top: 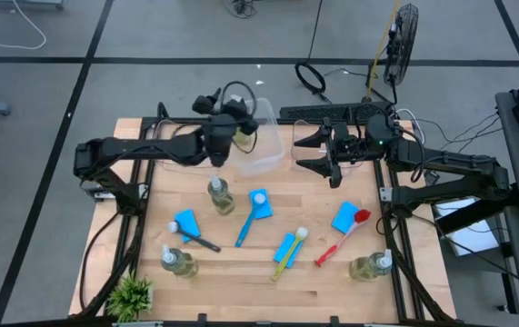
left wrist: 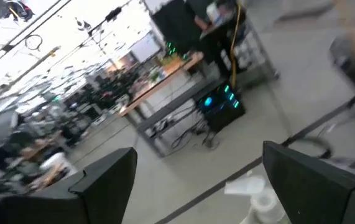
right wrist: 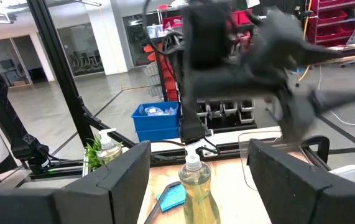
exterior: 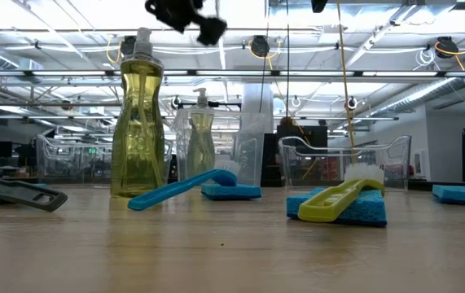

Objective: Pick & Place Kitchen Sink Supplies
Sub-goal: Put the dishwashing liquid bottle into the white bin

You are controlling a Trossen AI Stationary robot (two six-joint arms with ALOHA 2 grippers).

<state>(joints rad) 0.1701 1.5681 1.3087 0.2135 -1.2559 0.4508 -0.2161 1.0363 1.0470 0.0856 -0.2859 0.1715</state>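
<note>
Left gripper (top: 220, 156) hangs released above soap bottle (top: 220, 194) at table's 12 o'clock, apparently pulling away, leaving bottle in clear tub. Right gripper (top: 316, 152) waits released at 2 o'clock.

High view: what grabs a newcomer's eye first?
The left gripper, open, hangs right above a soap bottle at the table's back-left. In front lies a scatter of blue sponges and dish brushes. The right gripper waits open at the back.

Overhead looking down, low level, two wrist-mounted
</note>
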